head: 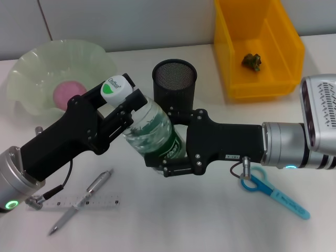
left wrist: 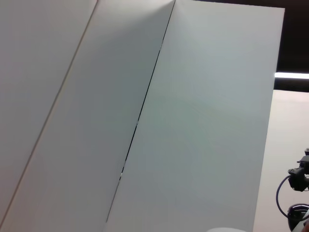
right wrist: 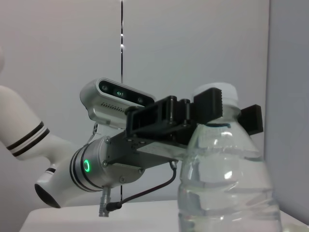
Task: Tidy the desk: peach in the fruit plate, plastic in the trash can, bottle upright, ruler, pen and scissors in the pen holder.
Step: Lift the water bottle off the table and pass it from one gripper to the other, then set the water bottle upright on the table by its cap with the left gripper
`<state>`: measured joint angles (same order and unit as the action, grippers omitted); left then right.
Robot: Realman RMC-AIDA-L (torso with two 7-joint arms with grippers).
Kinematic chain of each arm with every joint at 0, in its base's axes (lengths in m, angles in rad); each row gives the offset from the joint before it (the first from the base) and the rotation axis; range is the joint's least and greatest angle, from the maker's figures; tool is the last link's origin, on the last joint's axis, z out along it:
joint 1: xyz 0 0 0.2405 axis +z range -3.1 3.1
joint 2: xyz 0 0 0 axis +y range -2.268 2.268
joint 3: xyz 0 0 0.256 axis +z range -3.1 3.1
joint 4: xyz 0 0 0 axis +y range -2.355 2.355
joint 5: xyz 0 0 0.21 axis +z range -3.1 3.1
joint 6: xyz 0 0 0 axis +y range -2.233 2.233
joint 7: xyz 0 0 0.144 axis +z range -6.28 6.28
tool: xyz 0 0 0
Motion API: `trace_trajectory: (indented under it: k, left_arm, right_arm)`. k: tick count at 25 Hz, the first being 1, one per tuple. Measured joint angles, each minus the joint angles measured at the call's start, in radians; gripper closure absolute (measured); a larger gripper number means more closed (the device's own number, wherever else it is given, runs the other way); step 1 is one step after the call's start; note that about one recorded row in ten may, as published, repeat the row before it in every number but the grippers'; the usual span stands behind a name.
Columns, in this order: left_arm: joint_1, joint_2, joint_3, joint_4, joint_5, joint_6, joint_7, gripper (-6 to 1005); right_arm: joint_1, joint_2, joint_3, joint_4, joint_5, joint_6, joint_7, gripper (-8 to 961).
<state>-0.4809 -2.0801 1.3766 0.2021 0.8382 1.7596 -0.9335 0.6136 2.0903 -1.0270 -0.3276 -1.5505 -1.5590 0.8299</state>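
Head view shows 2 grippers holding the bottle (head: 152, 131) above the desk (head: 184, 226): left gripper (head: 126, 102) pinches its neck, right gripper (head: 170, 144) squeezes its body. If either lets go early, the bottle could tip over.

Lab desk | white tabletop (head: 173, 220) | grey wall panels (left wrist: 193, 121) | yellow bin (head: 286, 58)

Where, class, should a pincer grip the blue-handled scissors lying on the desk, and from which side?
Grip the blue-handled scissors across the straight blue sheathed blade, coming from directly above. They lie flat on the white desk, so only a top-down approach works, and the loops are too wide.
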Motion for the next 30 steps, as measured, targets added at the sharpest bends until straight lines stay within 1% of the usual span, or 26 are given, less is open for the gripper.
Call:
trace_trajectory:
  k: [4,10,16,30]
  left_arm:
    - [0.0,0.0,0.0,0.001,0.001,0.007,0.0,544]
    - [-0.001,0.0,0.001,0.002,0.001,0.008,0.0,538]
    - [-0.001,0.0,0.002,0.002,0.001,0.009,0.0,531]
    - [-0.006,0.004,0.002,0.005,0.006,0.003,0.003,516]
  right_arm:
    - [0.0,-0.001,0.001,0.0,0.0,0.0,0.005,173]
    - [-0.004,-0.001,0.007,-0.004,0.0,-0.011,0.023,129]
    - [-0.018,-0.008,0.008,-0.026,0.007,-0.027,0.077,130]
    - [-0.144,-0.011,-0.002,-0.17,-0.008,-0.065,0.167,132]
